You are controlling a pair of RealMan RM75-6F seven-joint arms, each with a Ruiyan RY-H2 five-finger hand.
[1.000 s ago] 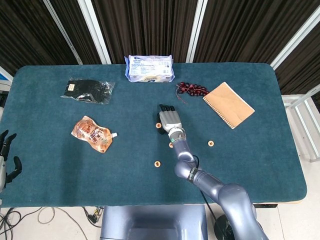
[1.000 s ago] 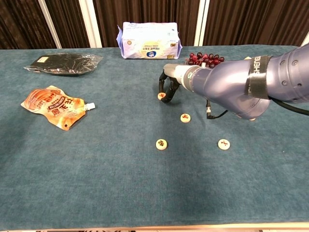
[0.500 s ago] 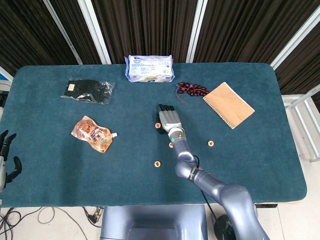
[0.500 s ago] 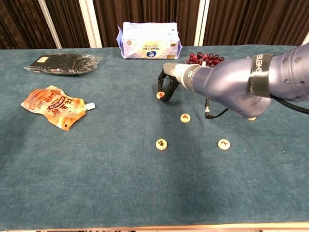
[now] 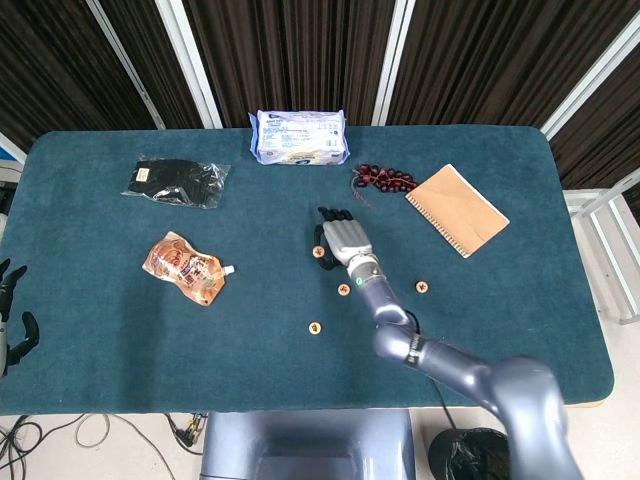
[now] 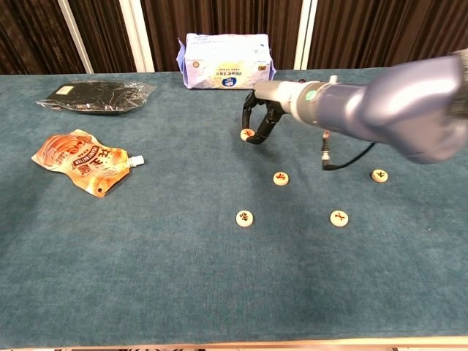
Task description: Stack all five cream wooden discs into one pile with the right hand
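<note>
A long table [image 5: 100,330] with rounded corners, covered in dark teal felt, filled most of the head view. Behind it hung dark brown pleated curtains [image 5: 290,50], split by slanted white posts [image 5: 190,55]. Pale floor [image 5: 110,440] showed below the table's near edge, with loose cables [image 5: 60,432] lying on it and a white frame [image 5: 605,250] standing past the table's right end. The light was even and bright.

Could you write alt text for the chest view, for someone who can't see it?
The right robot hand pinches one cream wooden disc just above the teal felt table. Four more cream discs lie scattered nearer the camera.
</note>
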